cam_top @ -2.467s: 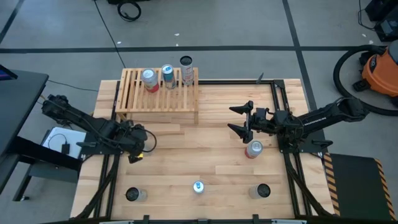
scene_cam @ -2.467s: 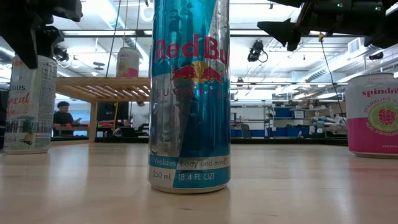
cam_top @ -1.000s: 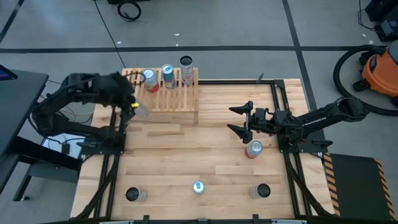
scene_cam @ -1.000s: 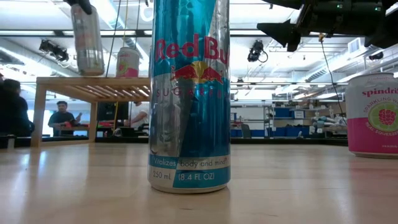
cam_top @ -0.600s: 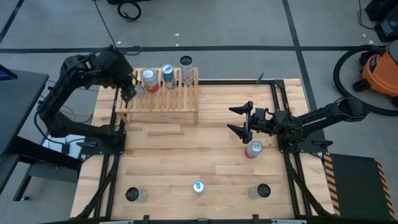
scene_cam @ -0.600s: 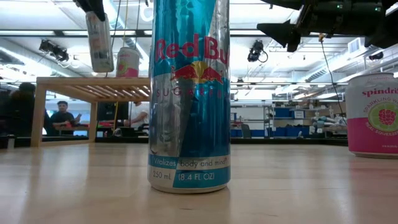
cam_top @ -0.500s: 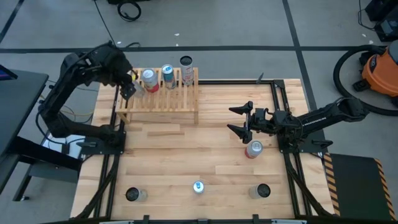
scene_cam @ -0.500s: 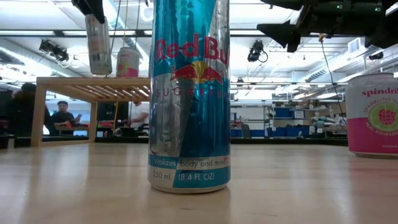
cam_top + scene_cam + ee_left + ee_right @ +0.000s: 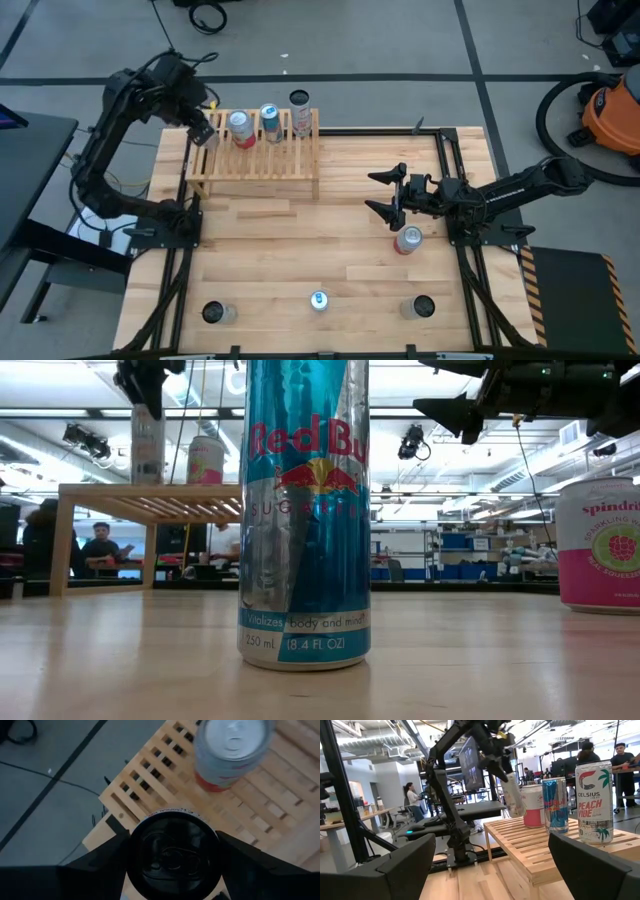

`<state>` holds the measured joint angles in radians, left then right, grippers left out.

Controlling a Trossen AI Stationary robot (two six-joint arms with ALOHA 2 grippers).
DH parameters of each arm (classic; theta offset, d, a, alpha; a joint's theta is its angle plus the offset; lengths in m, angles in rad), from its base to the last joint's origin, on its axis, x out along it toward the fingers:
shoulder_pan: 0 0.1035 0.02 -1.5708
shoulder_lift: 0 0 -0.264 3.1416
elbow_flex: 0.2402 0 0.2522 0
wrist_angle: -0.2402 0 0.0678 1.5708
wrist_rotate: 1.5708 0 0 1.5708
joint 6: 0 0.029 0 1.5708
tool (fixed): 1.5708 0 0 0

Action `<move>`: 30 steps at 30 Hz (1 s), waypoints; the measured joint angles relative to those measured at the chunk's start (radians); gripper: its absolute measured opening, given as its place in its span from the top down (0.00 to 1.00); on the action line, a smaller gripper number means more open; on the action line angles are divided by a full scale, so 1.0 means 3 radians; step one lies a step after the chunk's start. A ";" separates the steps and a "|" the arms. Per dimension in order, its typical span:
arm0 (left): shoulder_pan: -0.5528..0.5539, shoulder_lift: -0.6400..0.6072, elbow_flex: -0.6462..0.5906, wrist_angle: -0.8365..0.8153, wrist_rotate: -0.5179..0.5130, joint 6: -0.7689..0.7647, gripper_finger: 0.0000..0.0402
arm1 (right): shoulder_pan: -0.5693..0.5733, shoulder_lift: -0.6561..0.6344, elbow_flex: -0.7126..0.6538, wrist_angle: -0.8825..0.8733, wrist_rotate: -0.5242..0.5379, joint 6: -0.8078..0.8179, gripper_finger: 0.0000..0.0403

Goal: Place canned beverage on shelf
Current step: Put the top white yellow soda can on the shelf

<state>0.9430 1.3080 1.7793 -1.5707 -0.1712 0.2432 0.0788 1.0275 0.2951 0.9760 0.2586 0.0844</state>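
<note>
Plank tabletop [image 9: 330,250] amid bright workshop

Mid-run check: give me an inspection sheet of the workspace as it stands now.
Surface: plank table, wooden, bare in the middle.
Job's things: shelf at the far left corner carries three cans; a fourth, the held can, hangs tilted over the shelf's left end.
Clutter: four loose cans on the table, a silver-topped can and three near the front edge.
Grippers: left gripper shut on the held can; right gripper open, above the silver-topped can.
Cables: a coil on the floor.
Surroundings: orange vacuum; people at benches behind.
</note>
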 joint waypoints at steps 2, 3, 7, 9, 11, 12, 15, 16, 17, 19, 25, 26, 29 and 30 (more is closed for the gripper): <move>0.0003 0.0090 0.0000 -0.0001 0.0065 0.0009 0.34 | 0.0001 0.0000 0.0000 0.0000 0.0001 0.0007 0.01; 0.0003 0.0129 -0.0001 0.0002 0.0091 0.0015 0.34 | 0.0000 0.0000 0.0000 0.0000 0.0000 0.0007 0.01; -0.0003 0.0236 0.0009 0.0024 0.0118 0.0014 0.34 | 0.0001 0.0000 0.0000 0.0001 0.0001 0.0007 0.01; -0.0001 0.0259 0.0013 0.0029 0.0139 0.0013 0.34 | 0.0000 0.0000 0.0001 0.0000 0.0001 0.0007 0.01; 0.0013 0.0259 0.0013 0.0026 0.0138 0.0014 0.34 | 0.0000 0.0000 0.0001 -0.0010 0.0001 0.0007 0.01; 0.0017 0.0259 0.0017 0.0018 0.0131 0.0014 0.34 | 0.0001 0.0000 0.0001 -0.0018 0.0001 0.0007 0.01; 0.0058 0.0271 0.0072 0.0003 0.0144 0.0004 0.34 | 0.0000 0.0001 0.0001 -0.0023 0.0001 0.0007 0.01; 0.0076 0.0274 0.0097 -0.0015 0.0146 -0.0014 0.34 | 0.0000 0.0001 0.0001 -0.0023 0.0001 0.0007 0.01; 0.0089 0.0274 0.0118 -0.0025 0.0134 -0.0038 0.34 | 0.0001 0.0001 0.0001 -0.0023 0.0001 0.0007 0.01; 0.0106 0.0273 0.0156 -0.0012 0.0125 -0.0064 0.34 | 0.0001 0.0001 0.0001 -0.0023 0.0001 0.0007 0.01; 0.0104 0.0268 0.0161 -0.0007 0.0132 -0.0008 0.34 | 0.0000 0.0001 0.0001 -0.0024 0.0001 0.0008 0.01; 0.0104 0.0267 0.0159 -0.0008 0.0131 0.0024 0.34 | 0.0000 0.0001 0.0001 -0.0024 0.0001 0.0008 0.01; 0.0097 0.0271 0.0154 -0.0009 0.0146 0.0074 0.34 | 0.0000 0.0001 0.0001 -0.0024 0.0001 0.0008 0.01; 0.0098 0.0271 0.0154 -0.0006 0.0161 0.0075 0.33 | 0.0000 0.0001 0.0001 -0.0024 0.0001 0.0008 0.01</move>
<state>0.9725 1.3891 1.8256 -1.5726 -0.1228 0.2657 0.0788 1.0279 0.2955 0.9688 0.2588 0.0868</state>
